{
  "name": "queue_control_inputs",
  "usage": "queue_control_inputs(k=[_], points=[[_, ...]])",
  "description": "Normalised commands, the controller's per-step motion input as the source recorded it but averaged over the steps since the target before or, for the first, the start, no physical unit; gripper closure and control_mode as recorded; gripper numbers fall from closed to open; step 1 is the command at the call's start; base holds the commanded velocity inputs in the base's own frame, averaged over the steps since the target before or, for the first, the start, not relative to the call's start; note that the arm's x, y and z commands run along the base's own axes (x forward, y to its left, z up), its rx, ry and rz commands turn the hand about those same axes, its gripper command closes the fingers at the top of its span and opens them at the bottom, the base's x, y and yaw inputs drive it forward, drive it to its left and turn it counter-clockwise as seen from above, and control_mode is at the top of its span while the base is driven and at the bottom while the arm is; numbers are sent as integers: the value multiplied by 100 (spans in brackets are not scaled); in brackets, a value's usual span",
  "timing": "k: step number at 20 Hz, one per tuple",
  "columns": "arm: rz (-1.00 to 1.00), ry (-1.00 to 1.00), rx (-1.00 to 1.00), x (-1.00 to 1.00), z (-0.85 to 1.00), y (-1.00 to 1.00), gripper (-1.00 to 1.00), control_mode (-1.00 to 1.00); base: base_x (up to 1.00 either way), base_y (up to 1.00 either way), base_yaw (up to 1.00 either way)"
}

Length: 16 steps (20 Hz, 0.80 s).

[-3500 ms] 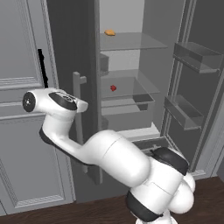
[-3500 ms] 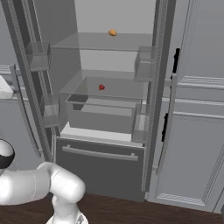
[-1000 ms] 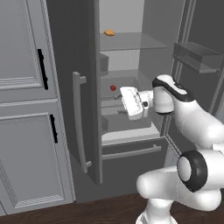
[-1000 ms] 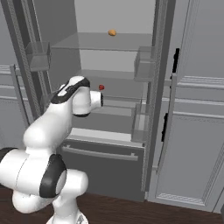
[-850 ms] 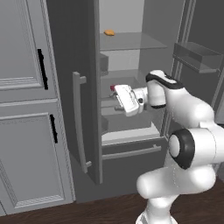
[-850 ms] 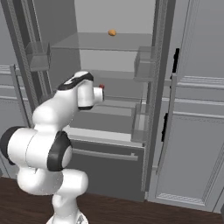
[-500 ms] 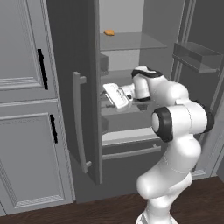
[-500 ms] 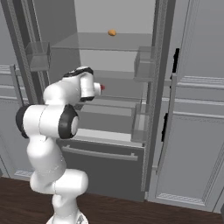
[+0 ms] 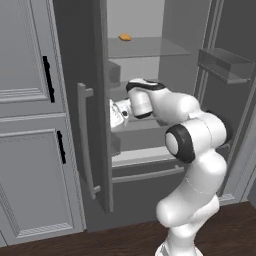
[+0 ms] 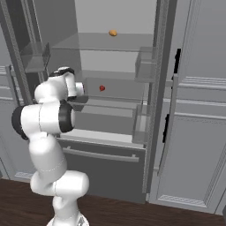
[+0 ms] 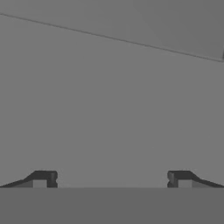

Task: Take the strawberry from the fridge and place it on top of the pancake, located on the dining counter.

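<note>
One strawberry point(image 10: 102, 88) near end effector point(image 10: 82, 89), apart; jaws spread.

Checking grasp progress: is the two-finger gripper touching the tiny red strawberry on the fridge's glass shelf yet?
Apart. In the right base view the tiny red strawberry sits alone on the glass shelf, with a plain stretch of shelf between it and the two-finger gripper.

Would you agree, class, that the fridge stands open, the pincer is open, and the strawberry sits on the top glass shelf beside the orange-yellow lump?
Not quite. The fridge is open and the pincer is open, but the strawberry sits on the shelf below the top one. The orange-yellow lump lies alone on the top glass shelf. The right base view shows this.
</note>
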Motion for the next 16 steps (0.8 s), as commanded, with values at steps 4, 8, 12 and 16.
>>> queue_control_inputs(k=[4, 8, 12, 16], points=[[-15, 0, -3, -44, 0, 85, -100, -100, 0, 0, 0], [-13, 1, -3, -35, 0, 73, -100, -100, 0, 0, 0], [-11, 1, -1, -13, 0, 28, -100, -100, 0, 0, 0], [-17, 6, 5, 0, 3, -85, -100, -100, 0, 0, 0]])
